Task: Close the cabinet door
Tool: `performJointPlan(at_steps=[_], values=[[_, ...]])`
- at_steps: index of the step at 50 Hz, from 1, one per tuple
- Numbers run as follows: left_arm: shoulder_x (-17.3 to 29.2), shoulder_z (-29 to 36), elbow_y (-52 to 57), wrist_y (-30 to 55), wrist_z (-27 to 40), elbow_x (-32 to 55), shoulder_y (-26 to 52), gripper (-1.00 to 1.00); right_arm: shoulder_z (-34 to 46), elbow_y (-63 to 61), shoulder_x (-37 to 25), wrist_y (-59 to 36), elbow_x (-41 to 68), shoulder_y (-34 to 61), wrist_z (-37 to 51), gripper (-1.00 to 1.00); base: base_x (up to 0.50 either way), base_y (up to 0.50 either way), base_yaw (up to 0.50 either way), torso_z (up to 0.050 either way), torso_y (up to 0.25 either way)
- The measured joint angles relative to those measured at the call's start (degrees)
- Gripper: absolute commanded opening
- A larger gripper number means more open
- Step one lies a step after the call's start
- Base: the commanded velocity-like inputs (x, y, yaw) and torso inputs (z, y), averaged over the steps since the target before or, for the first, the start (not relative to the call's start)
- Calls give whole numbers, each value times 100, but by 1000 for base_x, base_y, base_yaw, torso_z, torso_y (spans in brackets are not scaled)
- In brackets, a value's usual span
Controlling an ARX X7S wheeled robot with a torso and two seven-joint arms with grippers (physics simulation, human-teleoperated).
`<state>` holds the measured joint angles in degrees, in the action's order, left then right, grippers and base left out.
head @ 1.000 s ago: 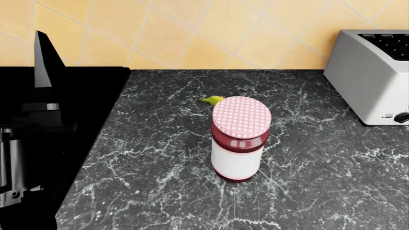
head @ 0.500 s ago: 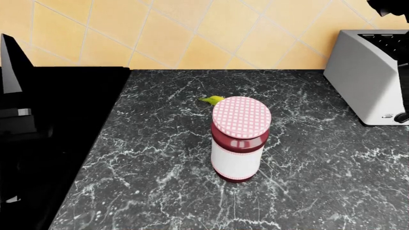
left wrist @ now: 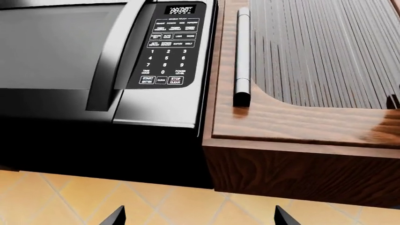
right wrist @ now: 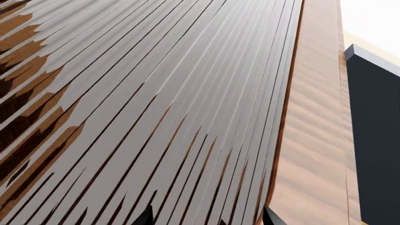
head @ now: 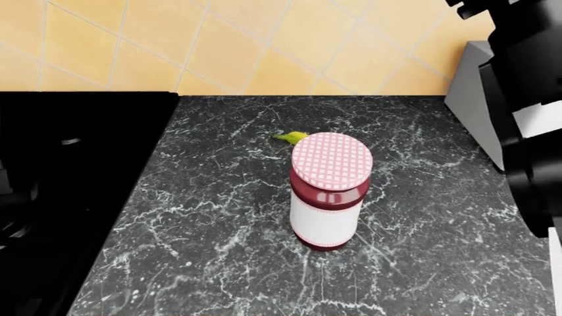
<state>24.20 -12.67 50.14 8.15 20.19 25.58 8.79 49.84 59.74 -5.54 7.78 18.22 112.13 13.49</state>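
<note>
Left wrist view first: microwave (left wrist: 106, 61) with keypad (left wrist: 167, 47), and just beside it the cabinet door (left wrist: 312, 61), dark wood, slatted panel, bar handle (left wrist: 242, 58) along its near edge. Left hand (left wrist: 198, 216): only two fingertips (left wrist: 115, 216) show, set apart, holding nothing, tile behind them.

Head view, left to right: black stovetop (head: 70, 184), then the marble table (head: 220, 217) with a jar (head: 330, 194), checked lid, upright, a small yellow-green scrap (head: 291, 137) just behind it. Toaster (head: 470, 99) at the far right, mostly hidden by my right arm (head: 527, 112), raised. Yellow tile wall (head: 263, 46) behind. The door itself is above this view.

Right wrist view: camera close against the slats, wood frame (right wrist: 312, 122) alongside, a dark edge (right wrist: 375, 140) beyond. Right hand (right wrist: 206, 216): two fingertips (right wrist: 145, 216) apart, empty; I cannot tell whether they touch the door.

Judgement: I'd push with the right hand flat on the frame rather than the slats, far from the hinge side, slow and square. I cannot tell how far the door stands open. Keep the left hand off the microwave and both elbows above the jar.
</note>
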Motion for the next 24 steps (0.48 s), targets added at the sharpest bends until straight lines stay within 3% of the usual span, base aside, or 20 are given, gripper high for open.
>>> performJointPlan(at_steps=[24], values=[[61, -129, 57, -32, 93, 29, -105, 100, 1313, 754, 139, 1089, 2135, 129, 102, 100, 7, 4, 8, 1, 0]])
